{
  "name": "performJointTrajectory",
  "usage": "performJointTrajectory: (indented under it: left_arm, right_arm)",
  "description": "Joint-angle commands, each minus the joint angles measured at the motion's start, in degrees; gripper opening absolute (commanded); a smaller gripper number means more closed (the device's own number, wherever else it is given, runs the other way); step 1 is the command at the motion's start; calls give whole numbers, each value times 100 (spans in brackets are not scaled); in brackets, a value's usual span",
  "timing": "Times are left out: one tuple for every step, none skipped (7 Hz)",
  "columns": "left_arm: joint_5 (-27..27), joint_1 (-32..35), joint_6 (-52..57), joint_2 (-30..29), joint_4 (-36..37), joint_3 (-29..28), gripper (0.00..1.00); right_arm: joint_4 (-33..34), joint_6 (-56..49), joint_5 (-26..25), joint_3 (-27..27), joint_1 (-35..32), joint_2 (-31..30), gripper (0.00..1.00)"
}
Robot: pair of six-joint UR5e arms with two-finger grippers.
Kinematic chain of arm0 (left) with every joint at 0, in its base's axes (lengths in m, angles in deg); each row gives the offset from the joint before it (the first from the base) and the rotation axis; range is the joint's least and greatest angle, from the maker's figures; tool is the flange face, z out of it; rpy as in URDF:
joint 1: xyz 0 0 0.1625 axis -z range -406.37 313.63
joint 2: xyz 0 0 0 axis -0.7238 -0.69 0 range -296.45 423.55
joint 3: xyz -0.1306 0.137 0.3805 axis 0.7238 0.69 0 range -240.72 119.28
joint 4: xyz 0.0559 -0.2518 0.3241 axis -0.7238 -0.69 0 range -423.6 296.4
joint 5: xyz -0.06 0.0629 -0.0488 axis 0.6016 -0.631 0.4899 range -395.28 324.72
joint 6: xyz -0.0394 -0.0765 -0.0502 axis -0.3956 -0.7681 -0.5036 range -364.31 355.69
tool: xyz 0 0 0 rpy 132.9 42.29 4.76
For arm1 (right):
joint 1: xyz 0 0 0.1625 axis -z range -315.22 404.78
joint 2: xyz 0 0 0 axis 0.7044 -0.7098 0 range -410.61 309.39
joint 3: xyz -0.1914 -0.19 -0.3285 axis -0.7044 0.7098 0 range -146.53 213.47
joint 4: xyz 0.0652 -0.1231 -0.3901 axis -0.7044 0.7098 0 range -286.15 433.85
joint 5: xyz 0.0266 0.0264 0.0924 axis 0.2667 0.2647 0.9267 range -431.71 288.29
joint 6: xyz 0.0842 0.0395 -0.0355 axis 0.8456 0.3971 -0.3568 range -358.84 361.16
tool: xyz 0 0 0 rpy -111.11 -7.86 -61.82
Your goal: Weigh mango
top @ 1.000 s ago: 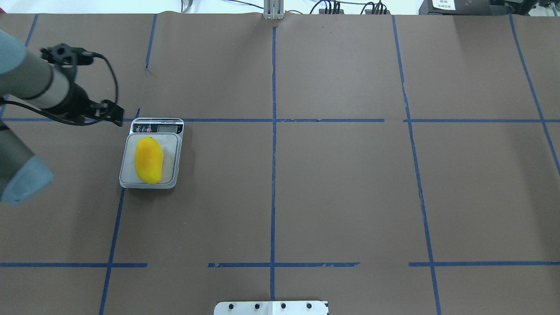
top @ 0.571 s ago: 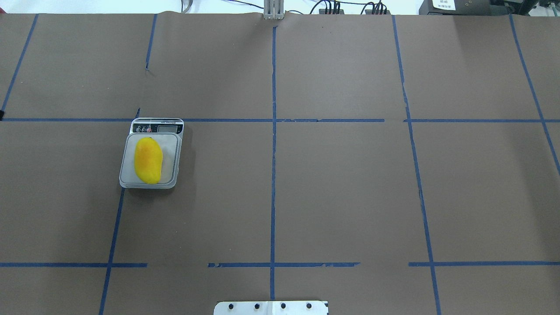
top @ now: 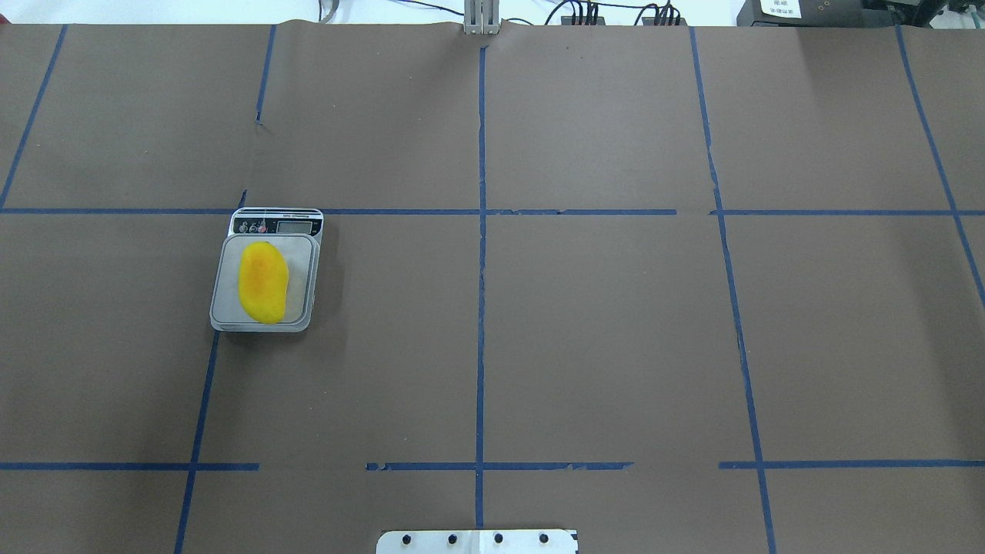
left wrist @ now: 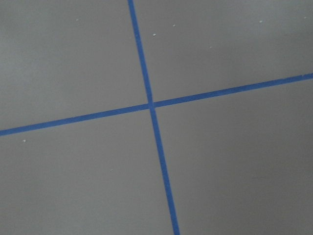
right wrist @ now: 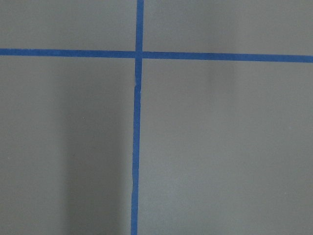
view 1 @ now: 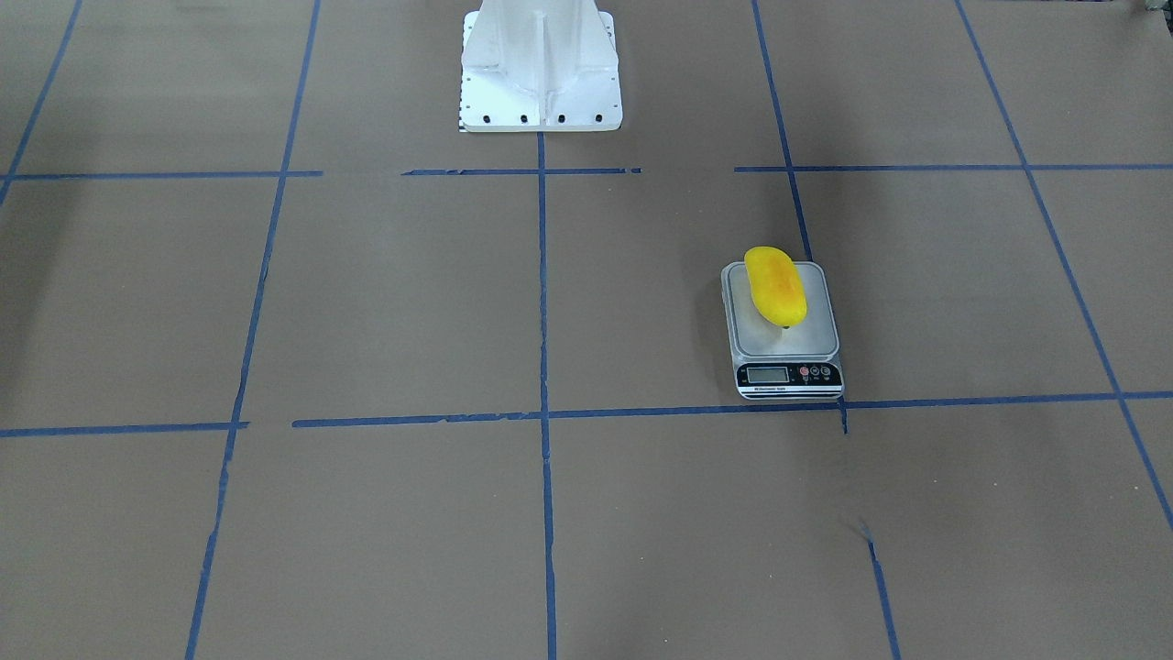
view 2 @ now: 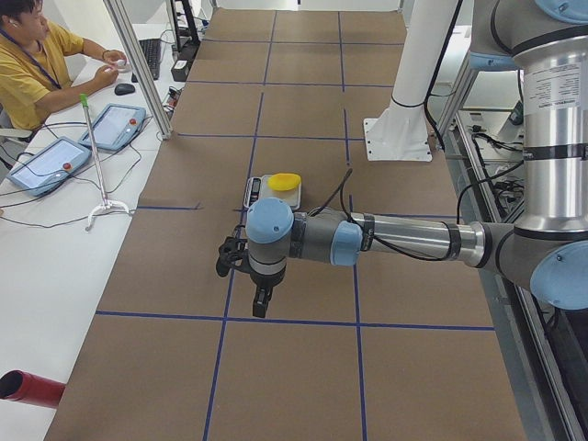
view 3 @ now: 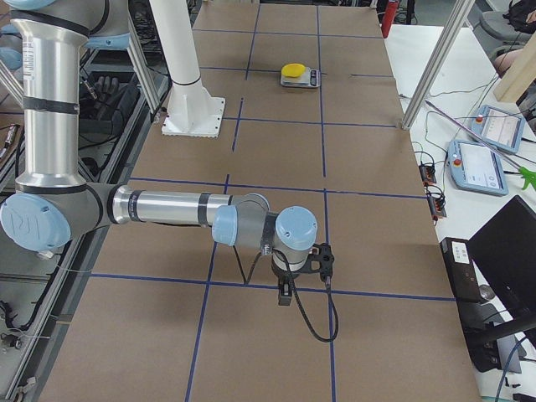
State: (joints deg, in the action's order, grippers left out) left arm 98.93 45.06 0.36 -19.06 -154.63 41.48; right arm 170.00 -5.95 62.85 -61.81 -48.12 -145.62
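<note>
The yellow mango (top: 263,282) with an orange blush lies lengthwise on the platform of a small digital scale (top: 296,226) on the table's left half. It also shows in the front-facing view (view 1: 775,285), on the scale (view 1: 788,374). Nothing touches it. My left gripper (view 2: 260,308) shows only in the exterior left view, hanging over bare table nearer that camera than the scale (view 2: 254,190); I cannot tell if it is open or shut. My right gripper (view 3: 285,295) shows only in the exterior right view, far from the mango (view 3: 294,69); I cannot tell its state. Both wrist views show only brown paper and blue tape.
The robot's white base (view 1: 541,73) stands at the table's near middle edge (top: 477,542). Blue tape lines grid the brown paper. An operator (view 2: 37,55) sits beside tablets (view 2: 115,124) off the table's far side. Aluminium posts (view 2: 138,64) stand at that edge.
My left arm, which stood just left of the scale one second ago, has pulled out of the overhead view to the left. The mango and scale have not moved.
</note>
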Motion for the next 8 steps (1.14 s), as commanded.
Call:
performJointTrajectory:
  left_arm:
    - [34,42,60,52,147,1,100]
    - [35,42,69,44,129,10,100]
    - [35,33,69,26,129,1,100]
    - [26,33,69,-61,172,1,100]
    - [26,33,86,-71,173,1,100]
    - [26,33,112,-71,173,1,100]
    - [26,33,121,-71,173,19,100]
    - [26,33,121,-62,173,19,100]
  right_arm:
    - [0,0,0,0,0,0,100]
    - [0,0,0,0,0,0,100]
    - [0,0,0,0,0,0,100]
    - [0,0,0,0,0,0,100]
    - [0,0,0,0,0,0,100]
    - [0,0,0,0,0,0,100]
    - [0,0,0,0,0,0,100]
    - [0,0,0,0,0,0,100]
